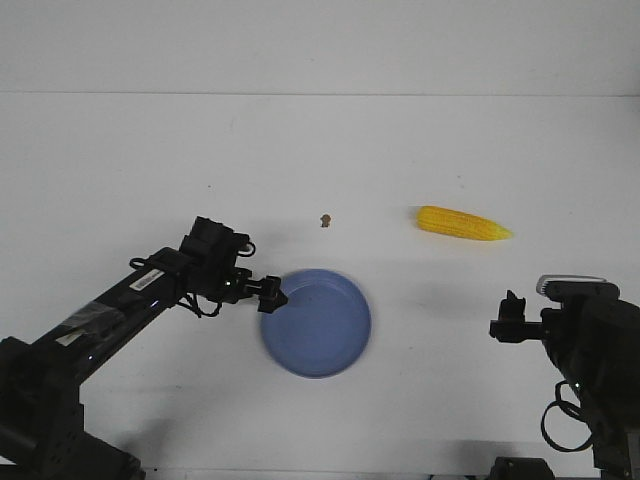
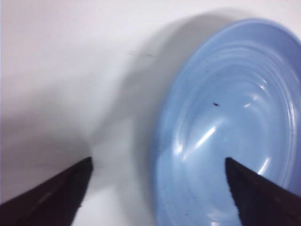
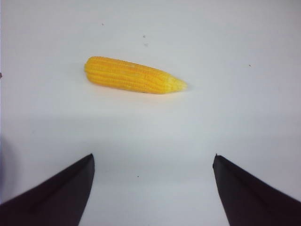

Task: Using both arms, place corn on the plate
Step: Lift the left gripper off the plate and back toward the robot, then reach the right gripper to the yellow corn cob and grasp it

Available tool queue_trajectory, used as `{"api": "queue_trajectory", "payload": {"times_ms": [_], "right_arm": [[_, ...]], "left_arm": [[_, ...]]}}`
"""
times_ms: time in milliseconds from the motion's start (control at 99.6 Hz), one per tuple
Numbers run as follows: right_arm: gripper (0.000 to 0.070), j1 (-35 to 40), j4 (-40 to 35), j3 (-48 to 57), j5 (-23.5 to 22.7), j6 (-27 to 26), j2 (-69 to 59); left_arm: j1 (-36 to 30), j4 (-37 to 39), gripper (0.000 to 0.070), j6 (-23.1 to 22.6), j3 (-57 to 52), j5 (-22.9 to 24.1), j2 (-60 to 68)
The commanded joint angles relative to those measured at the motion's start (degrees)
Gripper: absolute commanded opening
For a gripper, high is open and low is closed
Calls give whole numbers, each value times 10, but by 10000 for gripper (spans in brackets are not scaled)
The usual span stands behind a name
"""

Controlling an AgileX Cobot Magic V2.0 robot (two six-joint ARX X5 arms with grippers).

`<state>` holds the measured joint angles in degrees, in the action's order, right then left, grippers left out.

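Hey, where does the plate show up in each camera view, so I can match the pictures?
Front view: the plate lies low and centre, the left gripper at its left rim.
Left wrist view: it fills the right side, one open finger over it.
Right wrist view: not clearly in it.
Shared landmark: the corn appears in the front and right wrist views, lying apart from the plate.

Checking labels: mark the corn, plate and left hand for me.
corn [image 1: 463,222]: front view, middle of the cob.
plate [image 1: 352,345]: front view, bare right inner rim.
left hand [image 1: 272,297]: front view, between the fingertips, at the plate's left rim.
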<state>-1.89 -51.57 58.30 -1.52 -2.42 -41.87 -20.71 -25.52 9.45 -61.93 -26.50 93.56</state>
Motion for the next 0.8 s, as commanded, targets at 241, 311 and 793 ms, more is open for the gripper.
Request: {"api": "queue_trajectory", "payload": {"times_ms": [241,311,793], "right_arm": [[533,0,8,12,0,-2,-2],[534,0,20,12,0,8,-2],[535,-5,142,78,-163,180,-228]], "left_arm": [[46,-5,638,-77,-8,167,-192],[59,-14,638,-86,-8,180,-240],[108,-73,638,-87,-8,201,-325]]}}
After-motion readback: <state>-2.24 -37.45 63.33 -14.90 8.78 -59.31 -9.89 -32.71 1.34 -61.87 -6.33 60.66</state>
